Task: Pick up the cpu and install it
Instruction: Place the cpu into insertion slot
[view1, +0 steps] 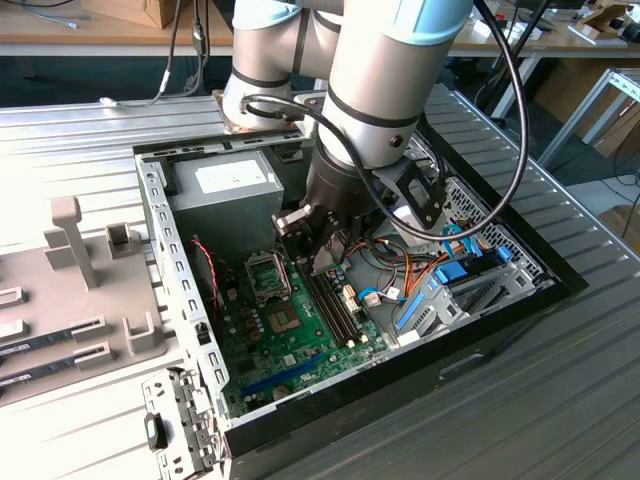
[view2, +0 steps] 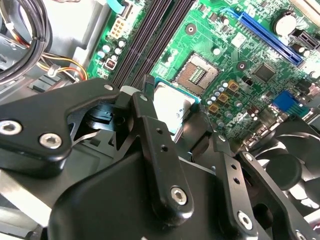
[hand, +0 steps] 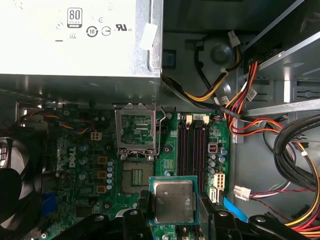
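Silver-grey cpu (hand: 173, 201) clamped between the jaws

The cpu (hand: 173, 201) in the claw (hand: 175, 212), over the motherboard (hand: 75, 165), just beside the socket (hand: 135, 175), near the memory slots (hand: 192, 150).

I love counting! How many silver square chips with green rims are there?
1. The silver square chip with green rim is in the black gripper, over the green motherboard. Others may hide.

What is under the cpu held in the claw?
Green motherboard shows around the cpu, with the empty socket just beside it. The board part directly beneath is covered by the chip.
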